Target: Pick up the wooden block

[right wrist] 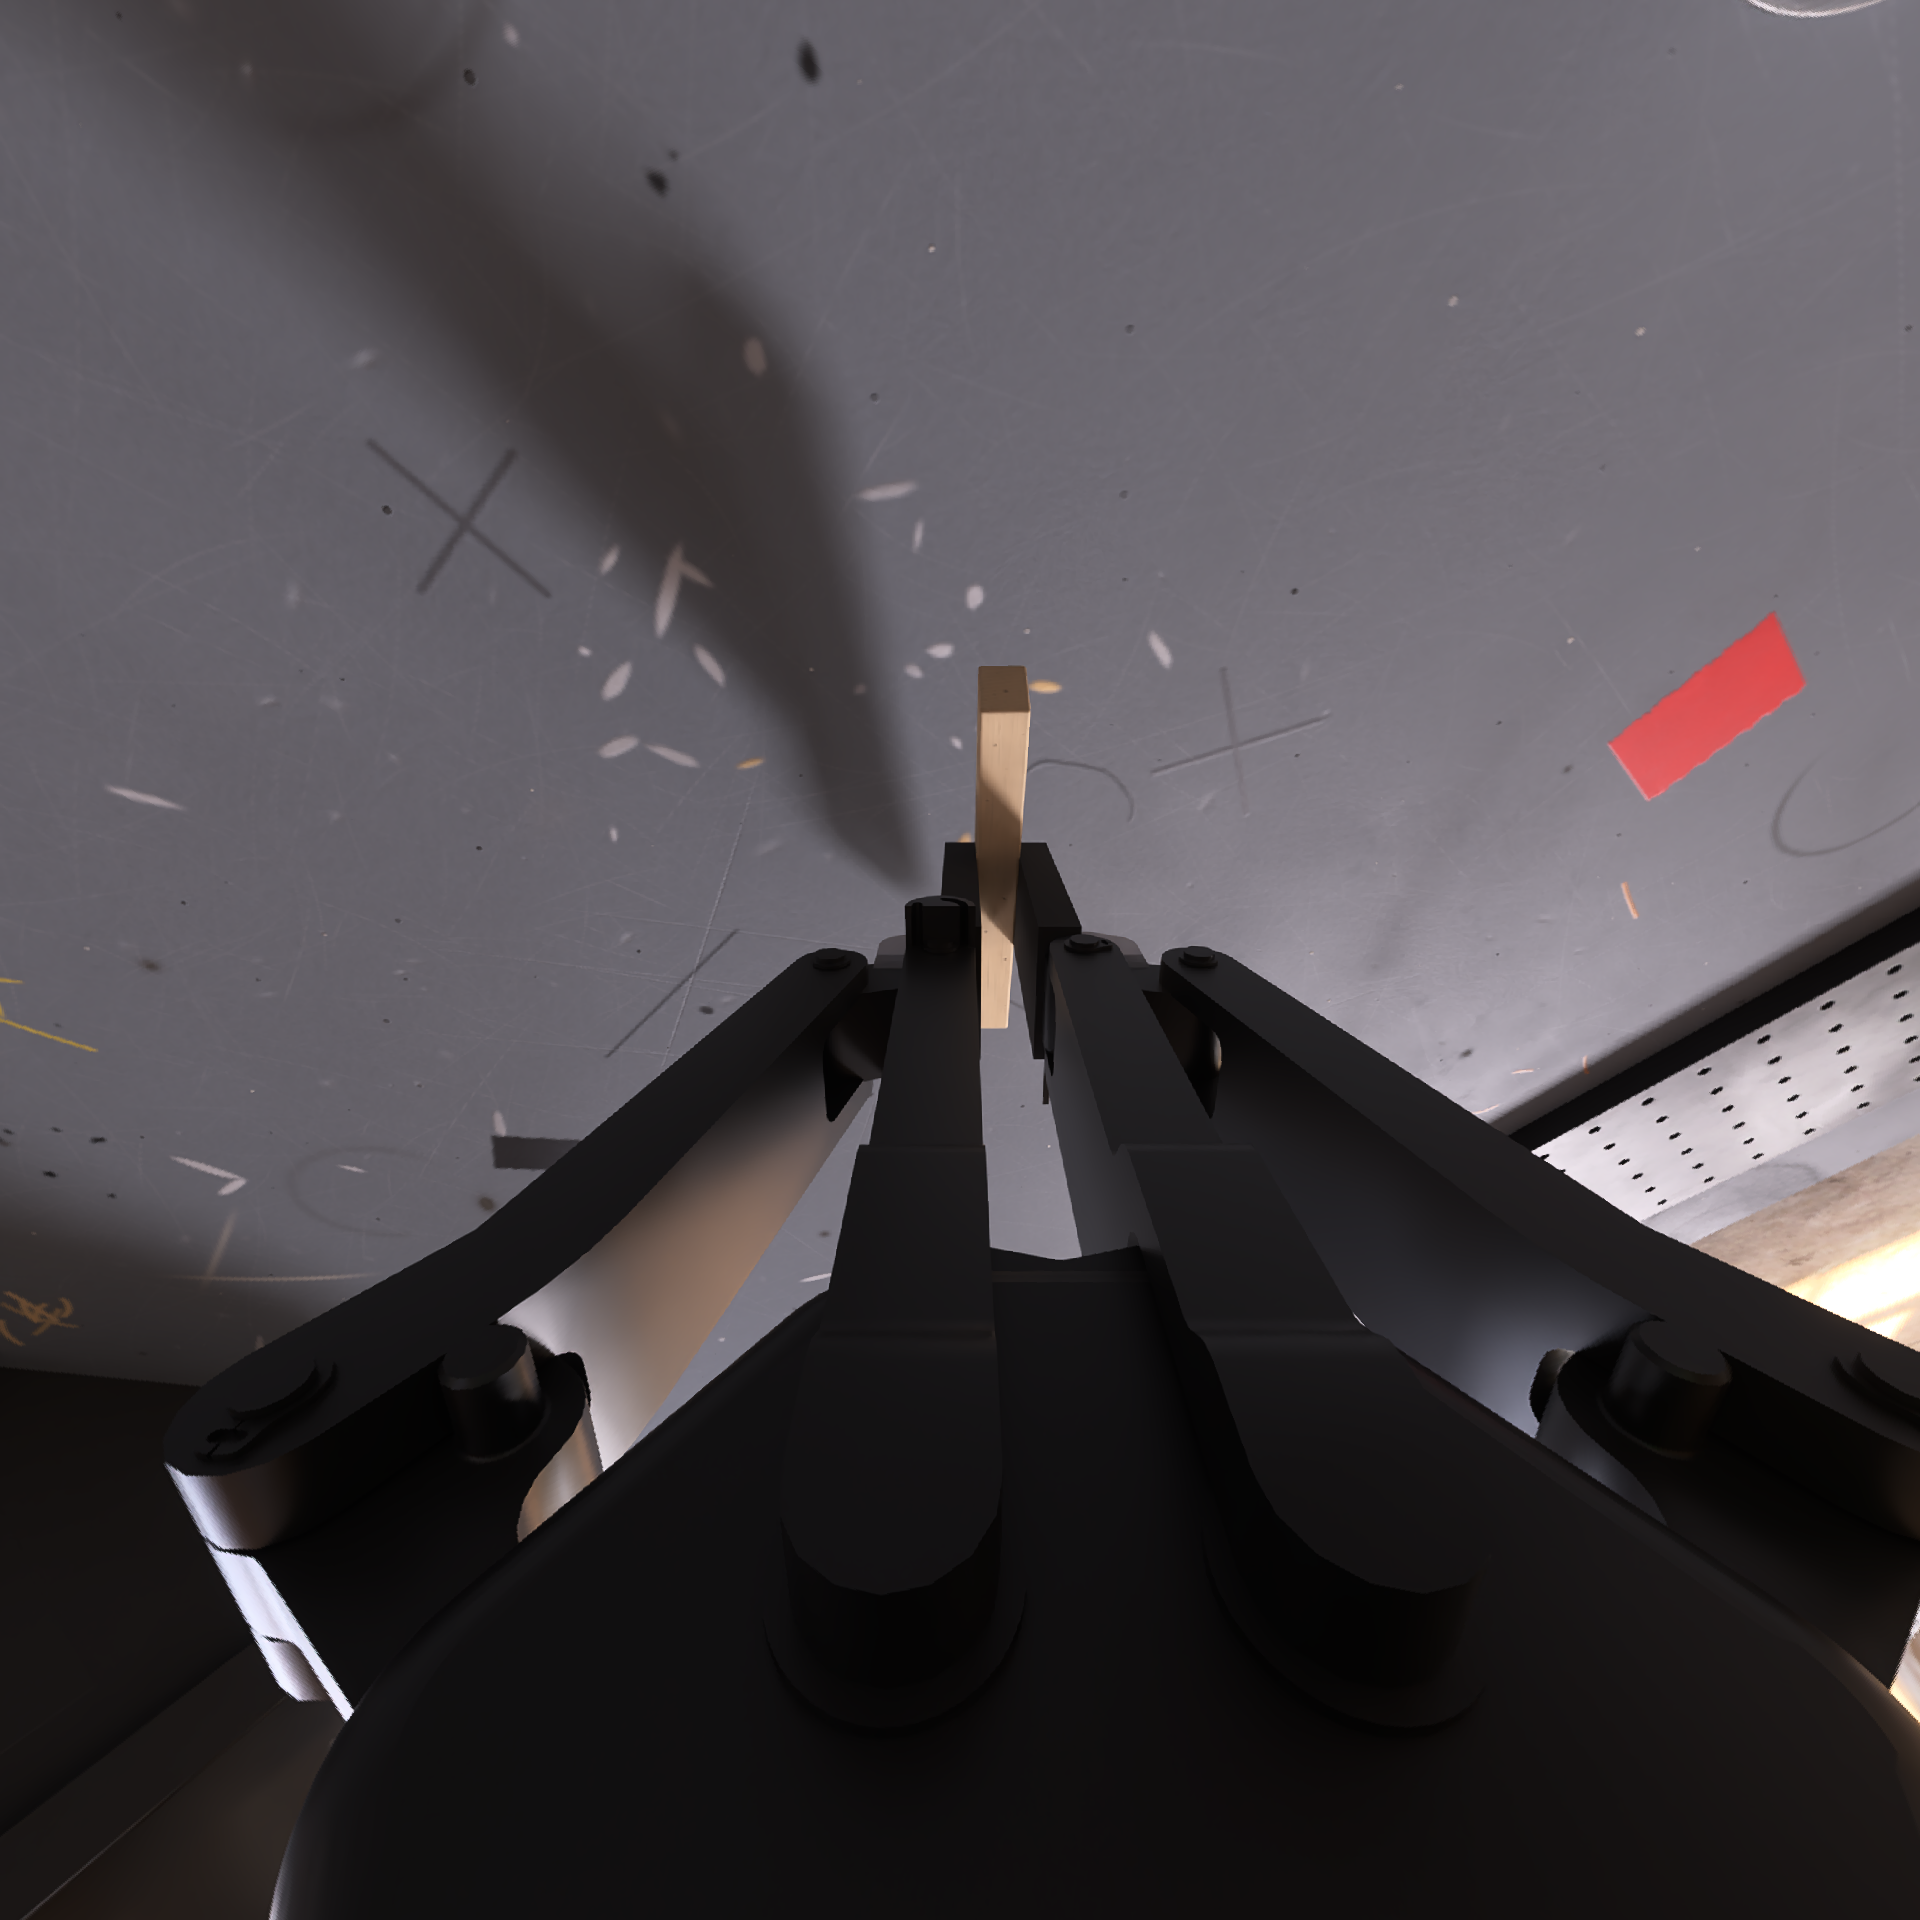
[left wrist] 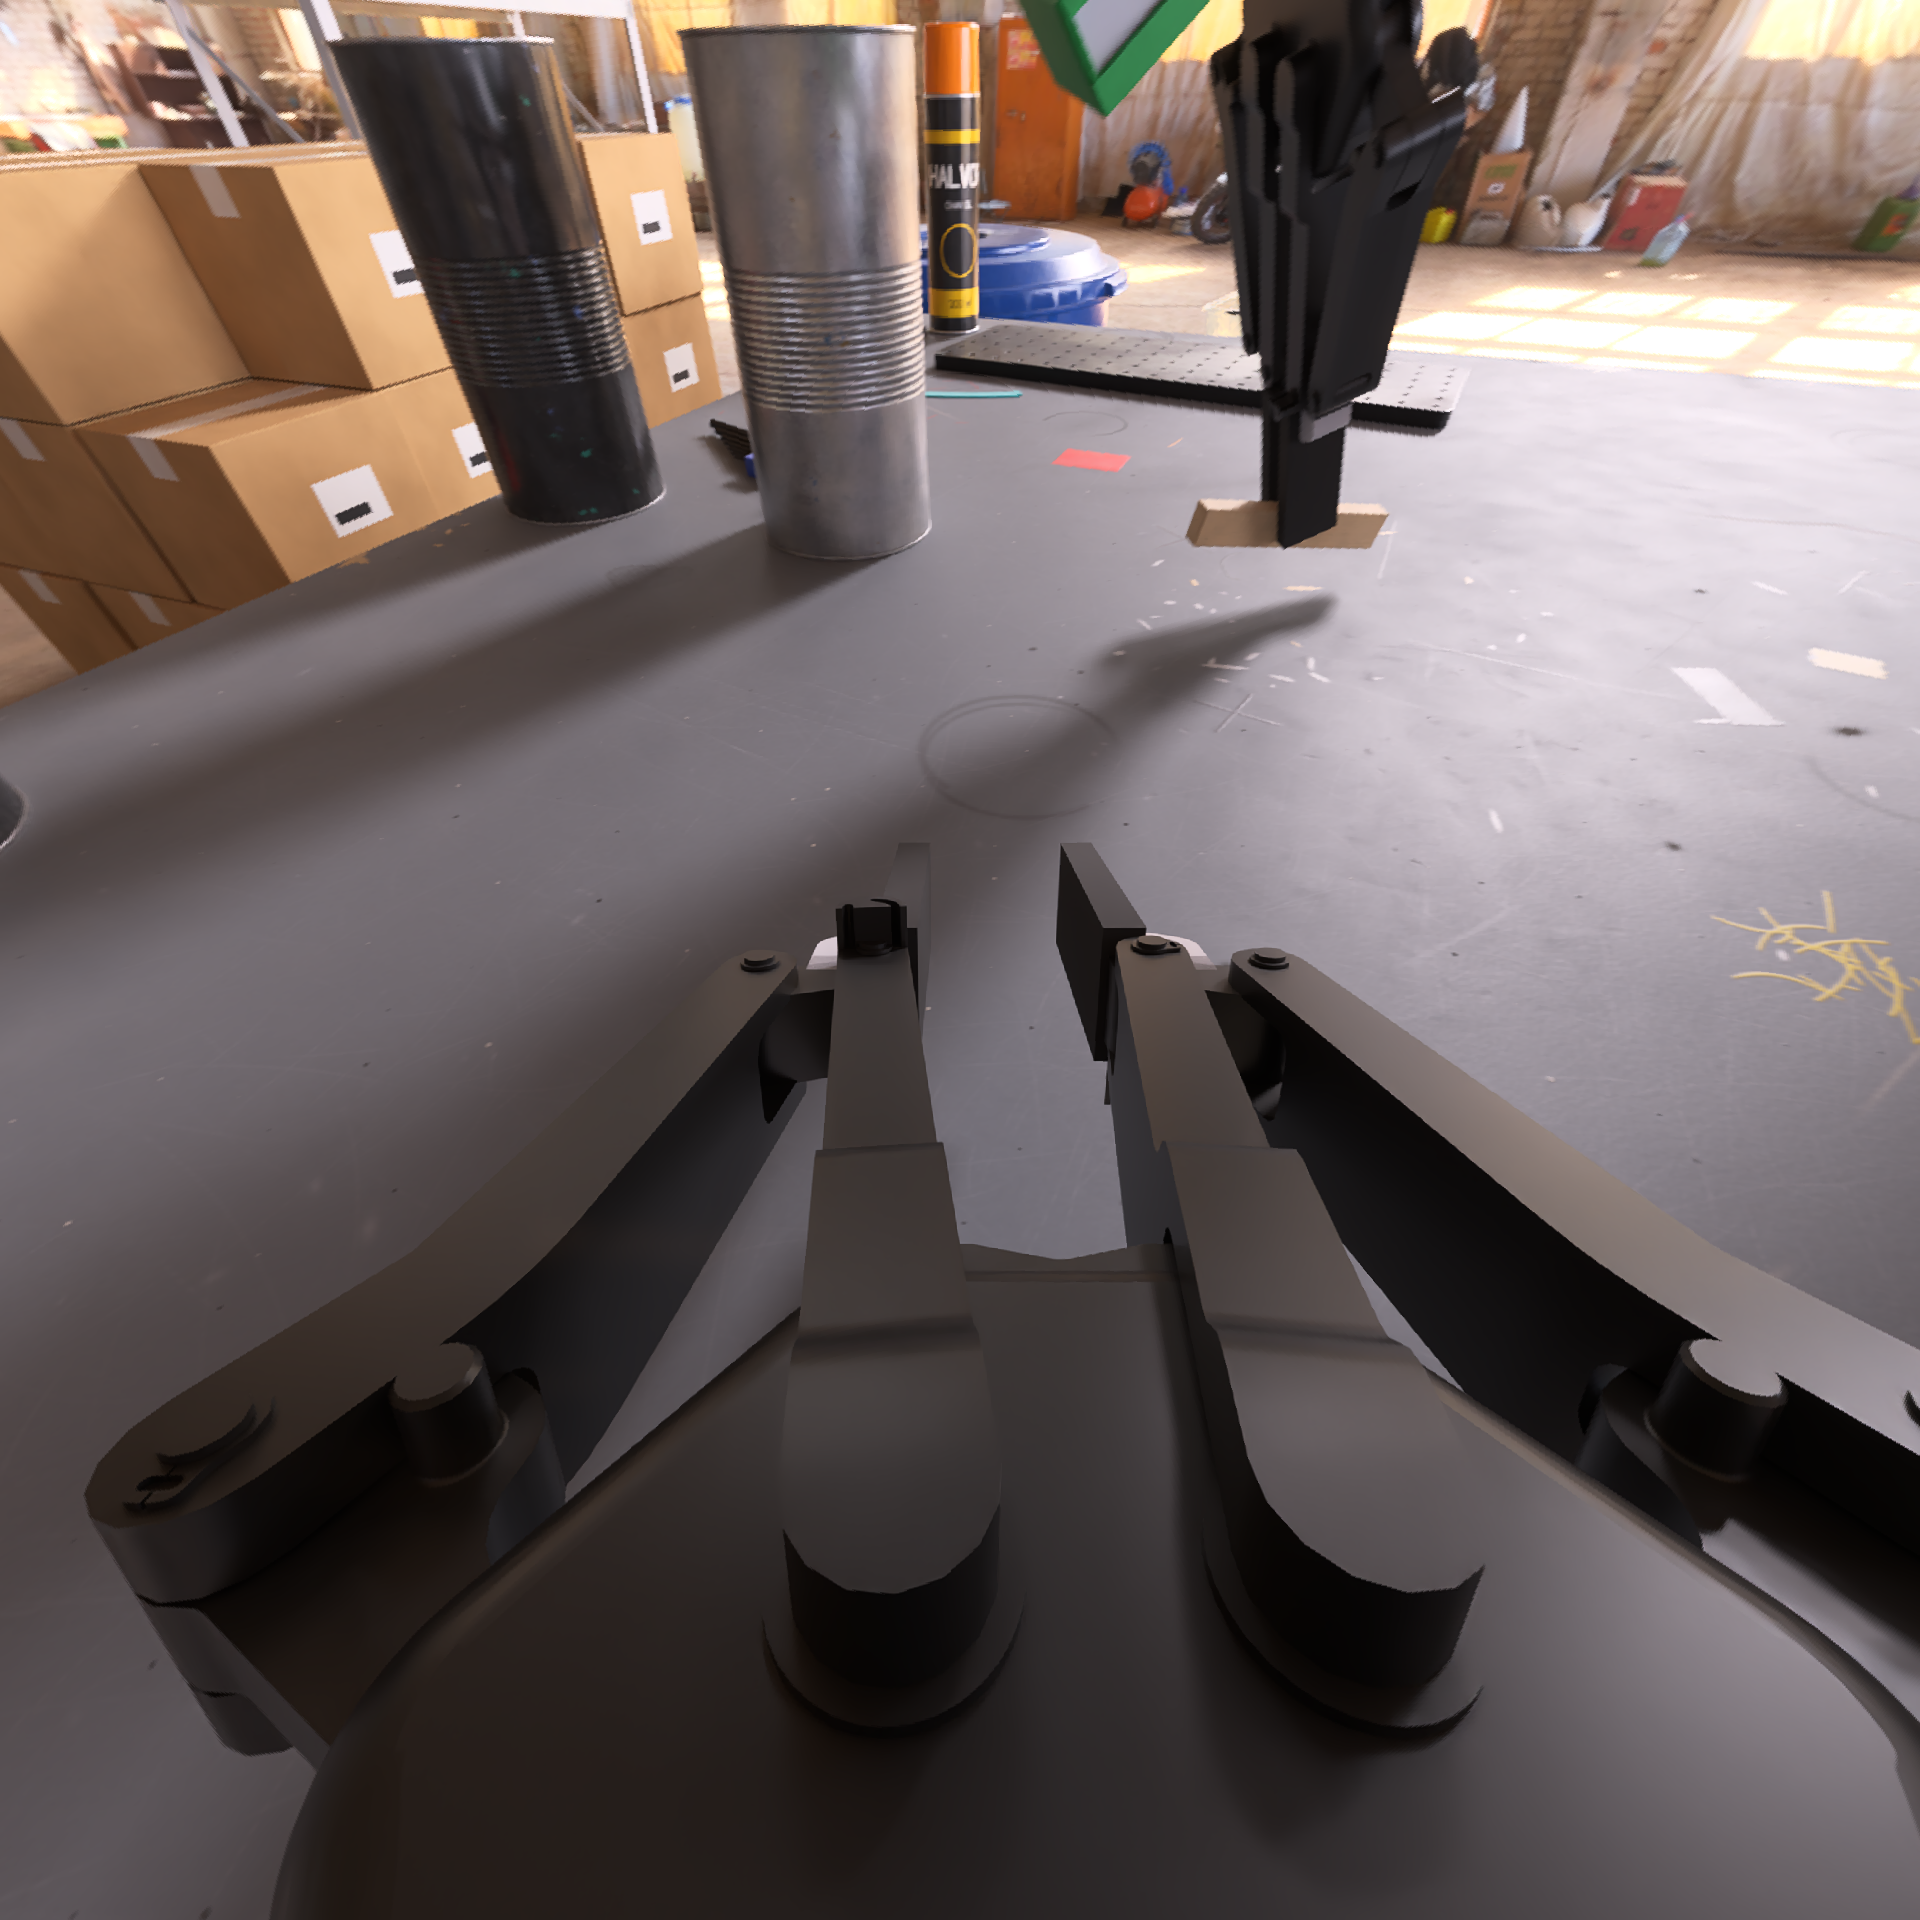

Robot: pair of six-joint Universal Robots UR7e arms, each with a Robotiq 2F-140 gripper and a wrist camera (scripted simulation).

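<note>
Right gripper (right wrist: pixel 1000 894) jaws pinching wooden block (right wrist: pixel 1001 769), holding it above grey surface (right wrist: pixel 1351 364); left gripper (left wrist: pixel 992 883) jaws spreading apart, gripping nothing.

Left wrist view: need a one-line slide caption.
Right gripper holds the wooden block clear above the grey table; left gripper open and empty in the foreground.

Seen from the left wrist, two cans (left wrist: pixel 831 291) are stood on the table (left wrist: pixel 520 831) at the far left, with boxes (left wrist: pixel 208 343) stacked beyond its left edge. To their right, the block (left wrist: pixel 1226 523) is held above the table by the right gripper (left wrist: pixel 1304 520). A perforated plate (left wrist: pixel 1143 358) is laid behind it, a spray can (left wrist: pixel 952 177) behind that.
</note>
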